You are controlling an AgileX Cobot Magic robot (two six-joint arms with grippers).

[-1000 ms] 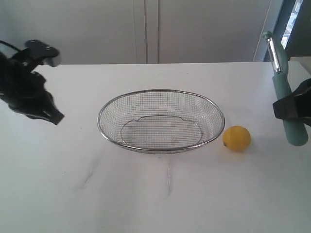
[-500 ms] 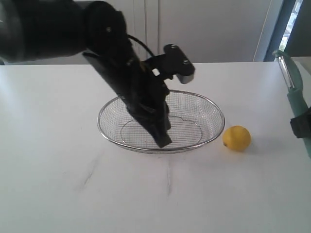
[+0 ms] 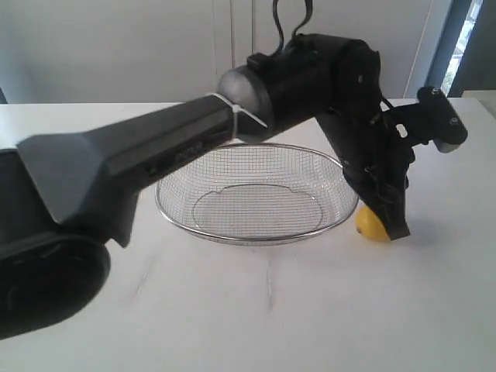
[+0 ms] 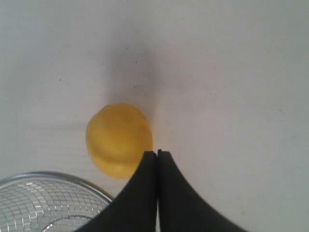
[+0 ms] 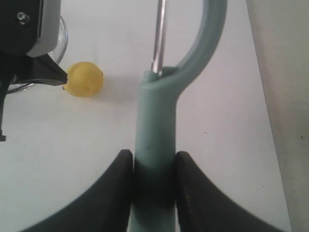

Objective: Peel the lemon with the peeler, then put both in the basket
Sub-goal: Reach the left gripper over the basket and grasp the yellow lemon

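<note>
The yellow lemon (image 3: 370,225) (image 4: 118,139) (image 5: 84,79) lies on the white table just right of the wire mesh basket (image 3: 186,213) (image 4: 43,193). My left arm reaches across the basket, and its left gripper (image 3: 397,230) (image 4: 157,153) is shut with nothing in it, its tips still well above the lemon. The right gripper (image 5: 153,162) is shut on the pale teal handle of the peeler (image 5: 157,125), whose metal blade points away from the wrist. That gripper and the peeler are out of the exterior view.
The left arm's long black and grey links (image 3: 155,155) span the scene above the basket. A table edge (image 5: 263,96) runs close beside the peeler. A white wall and cabinet doors stand behind the table.
The left arm has swept from the far left across the basket to the lemon. The right gripper with the peeler has moved out of the exterior view to the right.
</note>
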